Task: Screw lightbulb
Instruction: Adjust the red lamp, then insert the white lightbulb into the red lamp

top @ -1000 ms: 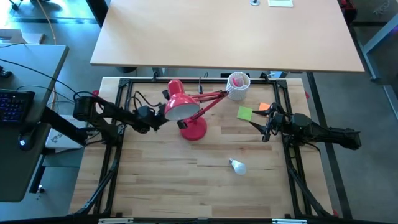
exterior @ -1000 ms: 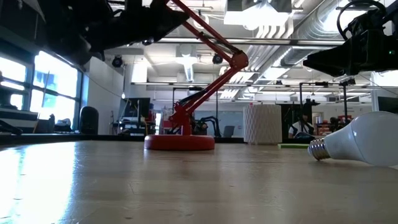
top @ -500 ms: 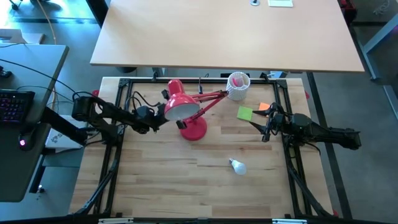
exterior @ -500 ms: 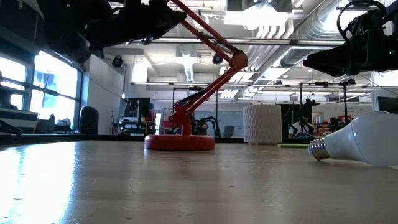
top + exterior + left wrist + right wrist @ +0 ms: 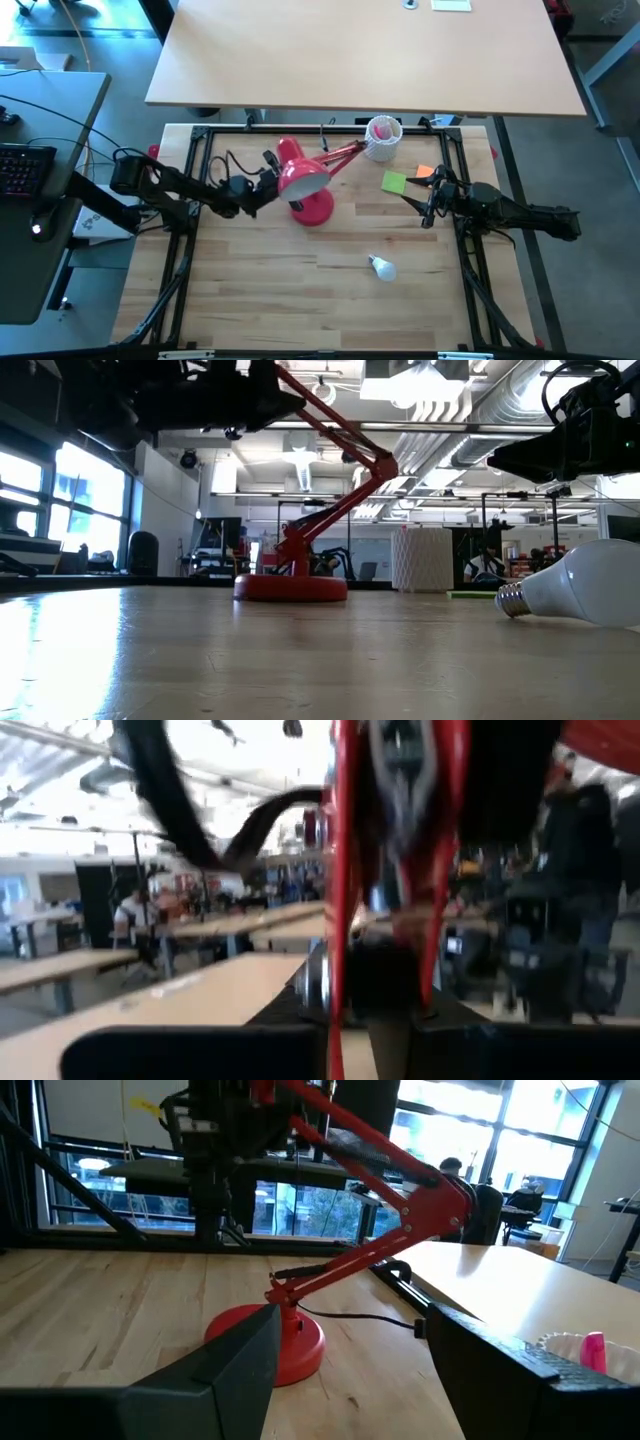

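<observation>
Two dark arms work over one pale butcher-block desk (image 5: 250, 290), and on it I count one red lamp (image 5: 310, 185), one white perforated cup (image 5: 382, 138), one green square note (image 5: 394, 182) with an orange one (image 5: 425, 171) beside it, and one lightbulb (image 5: 381, 266). At the left, the left gripper (image 5: 265, 186) is up against the rear of the lamp's shade; whether its fingers are closed on the shade I cannot tell, since the left wrist view is filled by blurred red struts and dark cable. Compared with half a second ago, the shade and this gripper have shifted toward the desk's middle, and the lamp's jointed arm is bent more sharply, while the round base (image 5: 290, 588) sits about where it was. The lamp is glossy red metal, with a domed shade and thin paired rods. The cup is a ribbed white cylinder at the back edge. The lightbulb, smooth, white and pear-shaped with a silvery threaded base, lies on its side in the right half of the desk, well apart from both grippers and unmoved. At the right, the right gripper (image 5: 418, 209) hovers near the notes, unchanged, its fingers spread wide and empty.
</observation>
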You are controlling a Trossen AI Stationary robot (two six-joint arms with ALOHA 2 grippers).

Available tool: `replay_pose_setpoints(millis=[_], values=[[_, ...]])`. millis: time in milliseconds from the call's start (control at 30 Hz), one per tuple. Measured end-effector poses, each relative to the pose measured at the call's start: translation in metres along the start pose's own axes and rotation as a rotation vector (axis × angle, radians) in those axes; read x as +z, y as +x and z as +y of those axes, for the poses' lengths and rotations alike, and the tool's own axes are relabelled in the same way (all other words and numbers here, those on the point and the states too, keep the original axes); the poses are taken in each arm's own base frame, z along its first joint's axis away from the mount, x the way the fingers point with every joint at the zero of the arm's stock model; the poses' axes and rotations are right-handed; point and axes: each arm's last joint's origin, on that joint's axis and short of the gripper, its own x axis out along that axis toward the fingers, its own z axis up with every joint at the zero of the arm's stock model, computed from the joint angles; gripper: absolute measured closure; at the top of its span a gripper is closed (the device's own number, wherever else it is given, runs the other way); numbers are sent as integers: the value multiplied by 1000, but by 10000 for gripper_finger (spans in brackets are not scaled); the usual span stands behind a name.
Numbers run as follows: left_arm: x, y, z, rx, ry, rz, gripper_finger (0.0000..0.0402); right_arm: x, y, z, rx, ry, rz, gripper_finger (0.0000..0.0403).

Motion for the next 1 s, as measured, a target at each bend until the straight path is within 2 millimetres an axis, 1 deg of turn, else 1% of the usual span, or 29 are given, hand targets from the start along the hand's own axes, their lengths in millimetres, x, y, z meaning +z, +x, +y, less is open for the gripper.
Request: replay_pose_setpoints(millis=[233,367,567,667,733,767,833,900,967,1000], values=[[-5,-1,-4,-11,-14,63,378,0,0,0,0,0,0,156],[-10,-11,-4,8,-36,69,378,0,0,0,0,0,1,156],[-20,-28,0,40,-71,79,375,0,0,0,0,0,0,156],[-29,-34,2,57,-43,135,354,0,0,0,0,0,0,156],[-46,-40,3,65,24,237,338,0,0,0,0,0,0,156],[-50,-42,4,62,42,270,331,0,0,0,0,0,0,156],[-39,-40,4,62,-35,193,317,0,0,0,0,0,0,156],[-41,-44,6,58,-58,197,302,0,0,0,1,0,0,156],[-50,-49,6,44,-33,256,287,0,0,0,3,0,0,156],[-48,-51,7,46,-46,246,279,0,0,0,3,0,0,156]])
